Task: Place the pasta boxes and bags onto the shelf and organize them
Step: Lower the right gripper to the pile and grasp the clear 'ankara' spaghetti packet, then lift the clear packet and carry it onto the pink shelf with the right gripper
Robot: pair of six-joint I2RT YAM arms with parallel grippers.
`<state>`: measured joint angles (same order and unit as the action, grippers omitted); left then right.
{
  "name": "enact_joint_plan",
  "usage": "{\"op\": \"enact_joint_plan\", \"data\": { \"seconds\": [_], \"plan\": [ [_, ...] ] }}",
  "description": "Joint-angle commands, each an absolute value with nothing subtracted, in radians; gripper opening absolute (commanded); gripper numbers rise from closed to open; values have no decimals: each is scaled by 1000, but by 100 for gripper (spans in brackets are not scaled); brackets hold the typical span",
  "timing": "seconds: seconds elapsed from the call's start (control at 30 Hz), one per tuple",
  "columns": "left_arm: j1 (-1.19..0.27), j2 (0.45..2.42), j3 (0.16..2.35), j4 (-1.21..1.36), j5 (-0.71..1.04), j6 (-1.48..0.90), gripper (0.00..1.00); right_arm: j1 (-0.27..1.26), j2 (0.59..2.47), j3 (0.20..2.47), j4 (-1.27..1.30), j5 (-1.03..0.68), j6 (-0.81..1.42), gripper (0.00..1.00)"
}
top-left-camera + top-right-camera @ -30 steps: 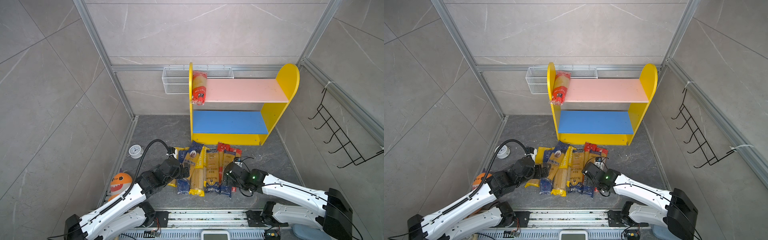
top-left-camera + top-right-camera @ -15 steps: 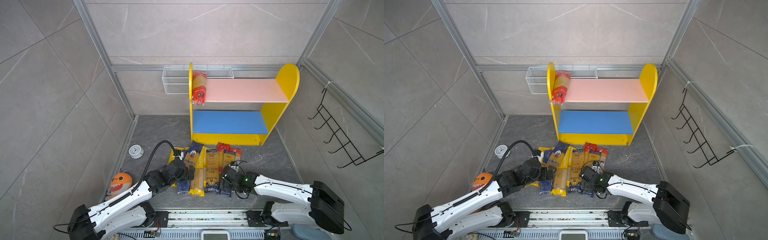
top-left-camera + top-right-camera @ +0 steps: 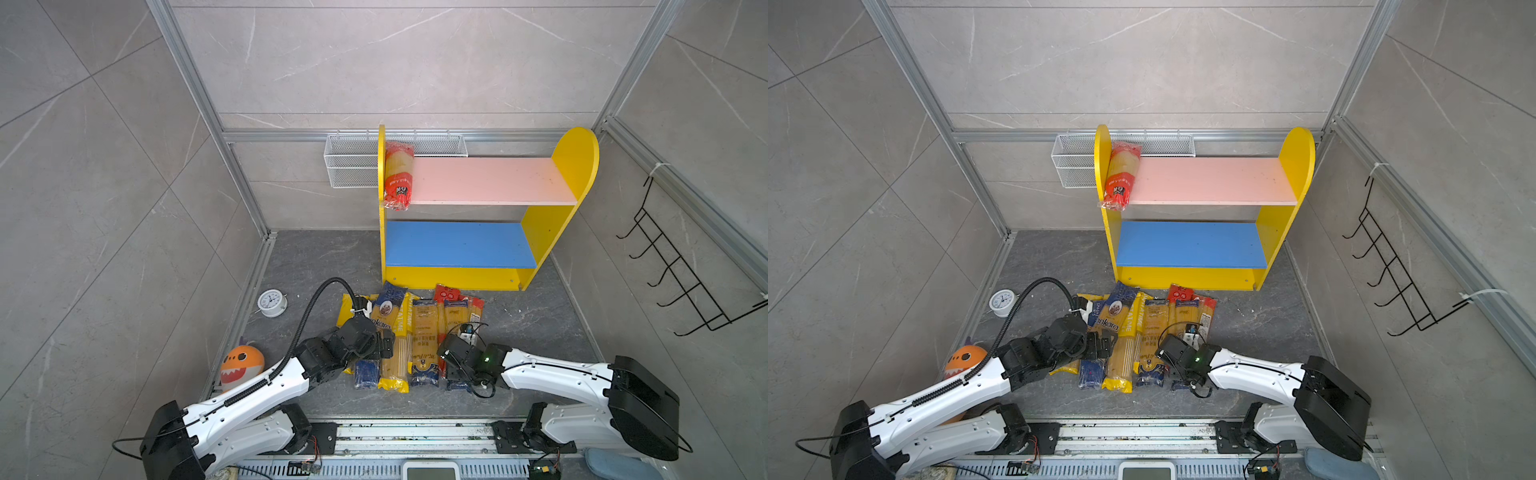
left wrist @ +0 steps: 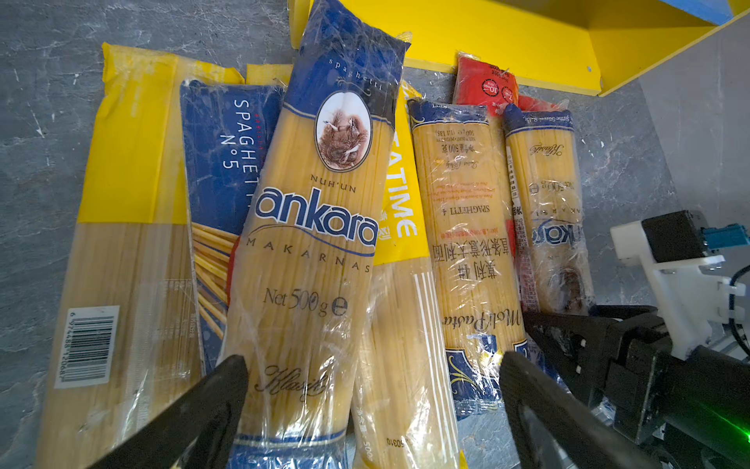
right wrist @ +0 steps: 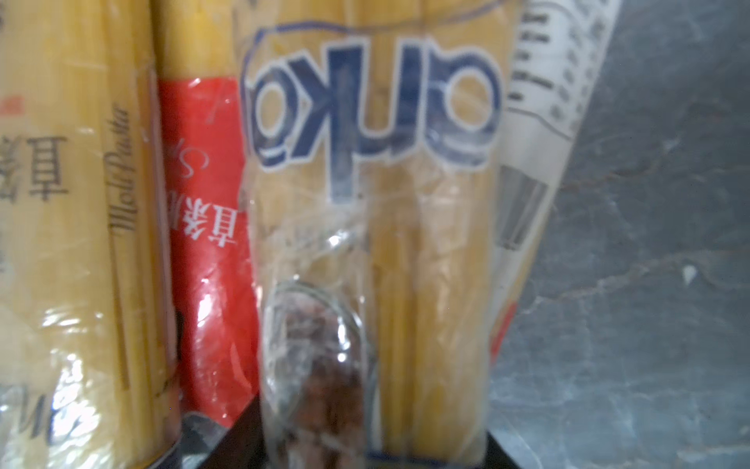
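Pasta packs lie side by side on the floor, near its front edge and just in front of the shelf. One red-ended pack lies on the pink upper board against the left side panel, its near end sticking out past the board's front edge.

The left claw hangs over the row with its jaws spread wide, holding nothing. Its fingers straddle the near end of the blue-topped Ankara bag, which lies on top of its neighbours, and the yellow pack next to it.

The right claw is at the row's right end, with a second Ankara bag between its jaws, which sit close against both sides of it. That wrist view is blurred and shows only the fingertips at the picture's edge, so I cannot tell whether they pinch the bag. In both top views the arms cover the near ends of several packs, and the right claw's fingers are hidden under its own body.
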<state>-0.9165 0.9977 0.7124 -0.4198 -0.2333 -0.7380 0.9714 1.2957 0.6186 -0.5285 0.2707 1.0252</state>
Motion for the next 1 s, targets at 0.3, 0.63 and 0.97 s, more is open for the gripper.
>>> {"op": "enact_joint_plan", "data": {
  "seconds": [0.3, 0.63, 0.97],
  "plan": [
    [-920, 964, 789, -460, -289, -698, 100, 985, 1157, 682, -722, 281, 1002, 15],
    [-920, 950, 832, -513, -305, -671, 100, 985, 967, 808, -860, 305, 919, 0],
    [-920, 981, 905, -525, -307, -640, 100, 985, 833, 1073, -1063, 374, 803, 0]
  ]
}}
